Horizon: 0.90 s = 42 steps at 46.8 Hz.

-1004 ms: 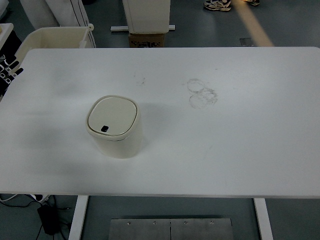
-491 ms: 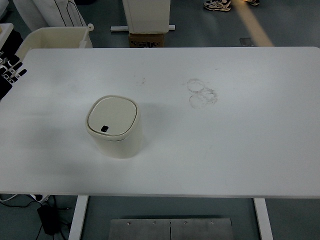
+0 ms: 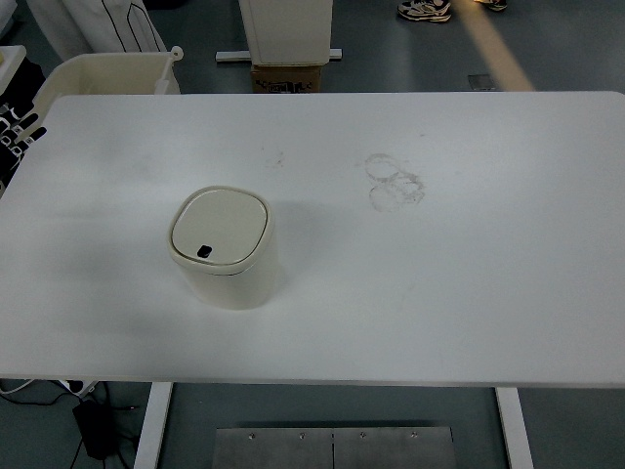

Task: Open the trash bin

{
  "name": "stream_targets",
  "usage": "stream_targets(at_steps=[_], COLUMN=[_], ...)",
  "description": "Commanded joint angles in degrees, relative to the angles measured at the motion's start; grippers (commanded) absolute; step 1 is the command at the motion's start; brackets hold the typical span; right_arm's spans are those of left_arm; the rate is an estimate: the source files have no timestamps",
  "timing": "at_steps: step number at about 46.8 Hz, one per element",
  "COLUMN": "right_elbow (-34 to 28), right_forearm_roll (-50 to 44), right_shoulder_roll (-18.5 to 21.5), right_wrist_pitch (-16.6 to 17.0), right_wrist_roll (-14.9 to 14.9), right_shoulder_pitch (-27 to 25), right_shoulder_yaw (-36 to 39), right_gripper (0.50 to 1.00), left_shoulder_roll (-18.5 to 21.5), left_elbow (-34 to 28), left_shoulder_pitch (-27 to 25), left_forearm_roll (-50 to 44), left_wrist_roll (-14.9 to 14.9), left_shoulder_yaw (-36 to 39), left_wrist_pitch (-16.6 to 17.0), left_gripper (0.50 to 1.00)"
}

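Cream trash bin [image 3: 224, 247] upright, lid shut, left-centre on table.

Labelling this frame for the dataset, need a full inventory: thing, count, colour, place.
trash bin: 1, cream, left of table centre, lid shut, small dark button at the lid's near edge
table: 1, white, fills most of the view
ring stains: a few overlapping, grey, on the table right of centre toward the far edge
tub: 1, cream, on the floor beyond the table's far left corner
cardboard box: 1, brown, on the floor beyond the far edge
shoes: a person's, at the picture's top
left hand: black with pale markings, at the left edge by the table's corner; fingers unclear
right hand: not in view
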Motion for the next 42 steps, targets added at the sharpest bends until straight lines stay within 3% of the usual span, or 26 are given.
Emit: stream_targets(at_steps=[1, 5, 13, 19, 28, 42], right_elbow=[0.1, 0.1, 0.0, 0.0, 0.0, 0.0], right_forearm_roll=[0.0, 0.0, 0.0, 0.0, 0.0, 0.0], right_shoulder_roll=[0.0, 0.0, 0.0, 0.0, 0.0, 0.0], right_wrist_pitch=[0.0, 0.0, 0.0, 0.0, 0.0, 0.0], right_wrist_roll=[0.0, 0.0, 0.0, 0.0, 0.0, 0.0], right_shoulder_pitch=[0.0, 0.0, 0.0, 0.0, 0.1, 0.1], right_shoulder_yaw=[0.0, 0.0, 0.0, 0.0, 0.0, 0.0], right_gripper=[0.993, 0.993, 0.991, 0.993, 0.991, 0.991], left_shoulder_roll=[0.2, 0.2, 0.9, 4.4, 10.9, 12.4], left_elbow=[-0.1, -0.2, -2.1, -10.4, -25.2, -31.5], left_shoulder_pitch=[-1.4, -3.2, -6.5, -8.0, -11.0, -22.9], left_forearm_roll=[1.8, 3.9, 6.2, 7.7, 7.8, 8.0], left_wrist_roll=[3.1, 5.4, 7.0, 8.9, 9.0, 11.1], left_shoulder_yaw=[0.1, 0.1, 0.3, 3.3, 8.5, 20.4], left_wrist_pitch=[1.3, 2.0, 2.4, 5.6, 8.2, 7.5], left_gripper=[1.0, 1.0, 1.0, 1.0, 1.0, 1.0])
